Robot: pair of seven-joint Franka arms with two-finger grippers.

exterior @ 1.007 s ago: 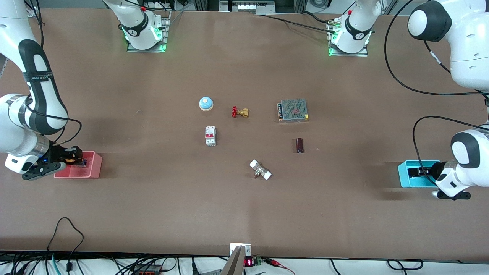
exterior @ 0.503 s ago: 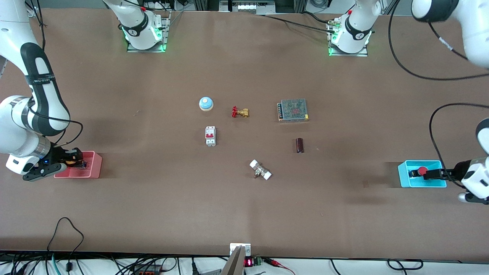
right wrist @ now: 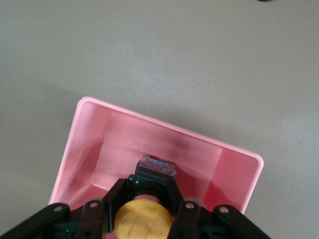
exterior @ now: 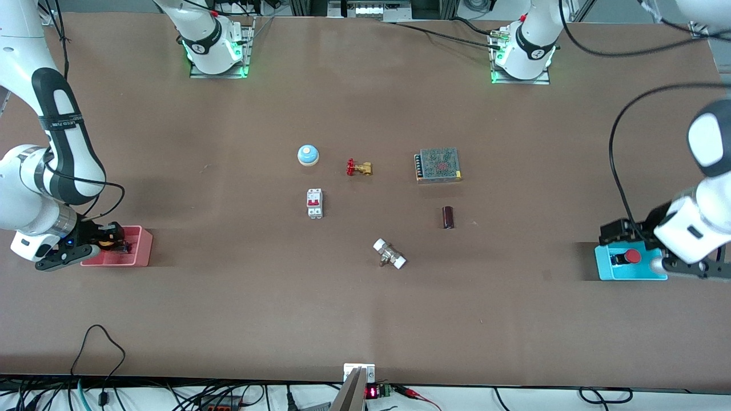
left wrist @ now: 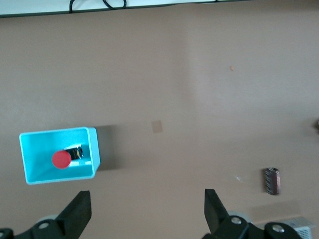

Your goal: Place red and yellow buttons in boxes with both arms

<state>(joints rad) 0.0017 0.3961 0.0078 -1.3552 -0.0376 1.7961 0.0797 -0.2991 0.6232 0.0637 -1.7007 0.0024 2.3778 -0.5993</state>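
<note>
Both grippers work at the two ends of the table. At the right arm's end, the right gripper reaches down into the pink-red box, fingers pinched on the black body of the yellow button, whose cap shows between them inside the box walls. At the left arm's end, the left gripper hangs above the table beside the cyan box, fingers spread wide with nothing between them. The red button lies in that box, cap toward the middle, body against one wall.

Each box sits near its end of the table, with bare brown surface between it and the cluster in the middle. Broad open room runs along the edge nearest the front camera.

The middle holds a blue dome, a brass valve, a mesh-topped power supply, a white breaker, a dark cylinder and a white-ended fitting, all well apart from both boxes. Nothing stands close to either gripper but its own box.
</note>
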